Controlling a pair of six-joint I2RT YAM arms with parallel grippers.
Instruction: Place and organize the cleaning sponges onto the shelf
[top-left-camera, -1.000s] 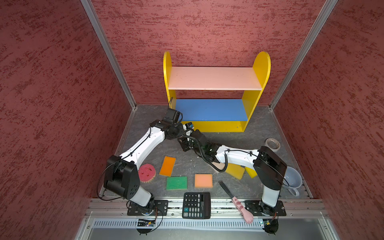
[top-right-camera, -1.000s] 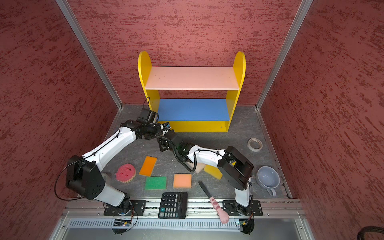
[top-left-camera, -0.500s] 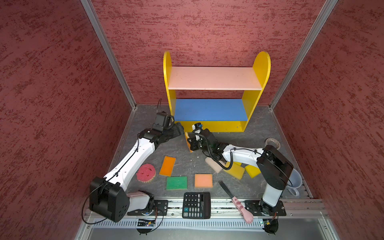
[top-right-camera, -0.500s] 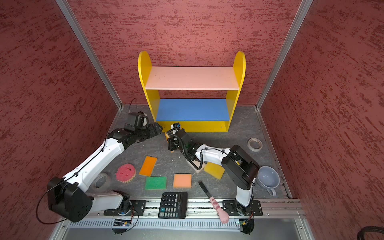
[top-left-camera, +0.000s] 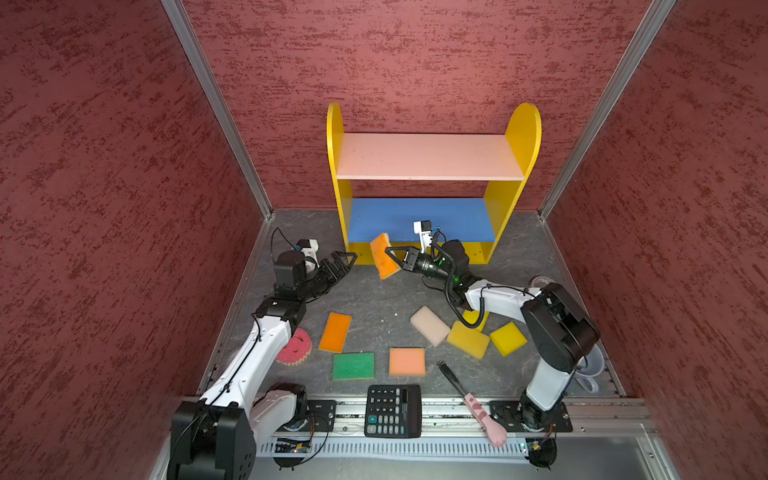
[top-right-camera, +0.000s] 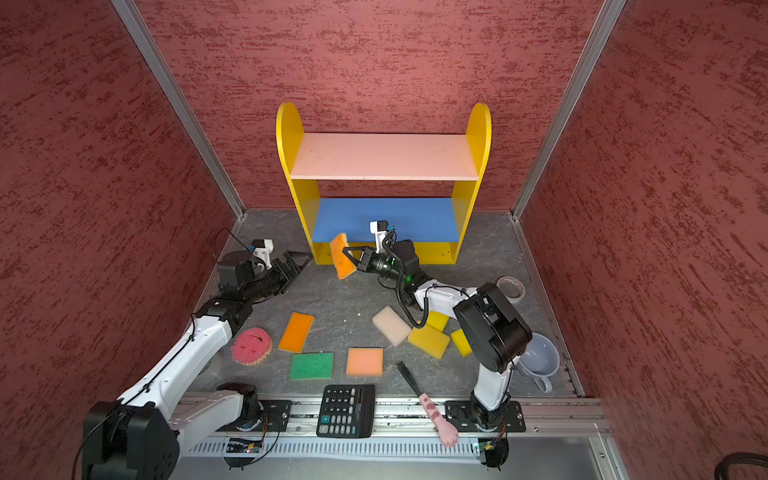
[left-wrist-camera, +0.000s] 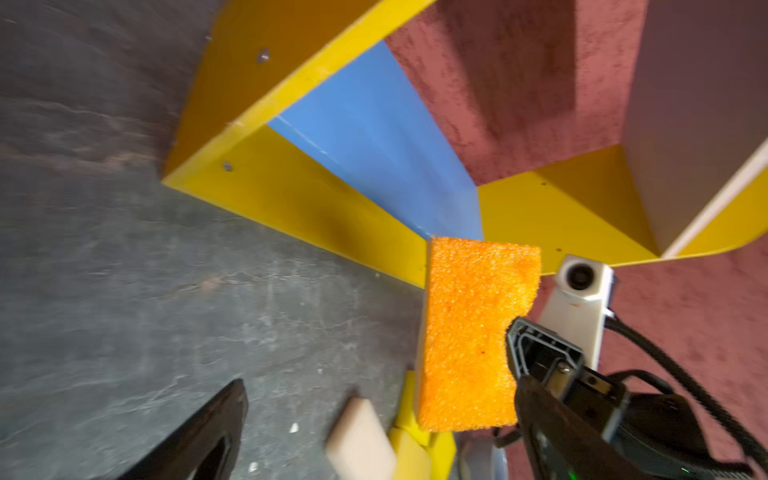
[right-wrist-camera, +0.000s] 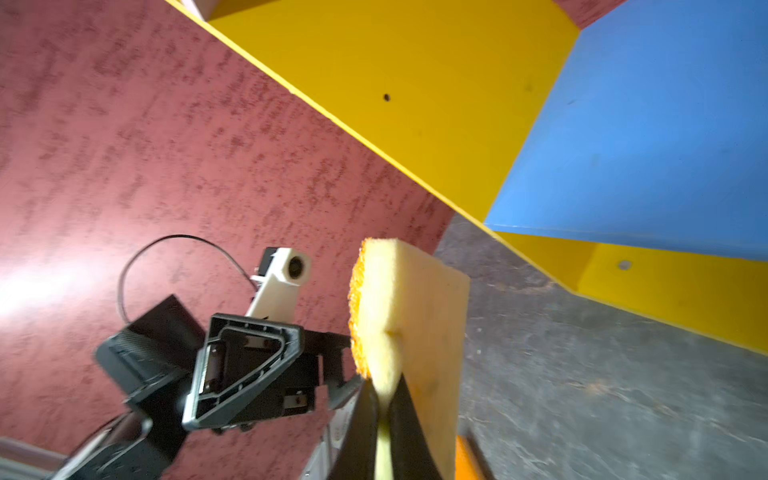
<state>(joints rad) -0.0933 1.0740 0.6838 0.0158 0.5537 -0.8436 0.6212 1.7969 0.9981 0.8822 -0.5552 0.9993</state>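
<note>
We see a robotics lab cell: red textured wall panels (top-left-camera: 124, 166), aluminium corner posts (top-left-camera: 217, 108), a mounting rail (top-left-camera: 440, 409) edging the table (top-left-camera: 374, 291).

Both top views: bright, even lighting; soft shadows; wide-angle distortion at edges. Wrist views: slight motion blur; pale glare patch on the red wall (right-wrist-camera: 33, 291)
</note>
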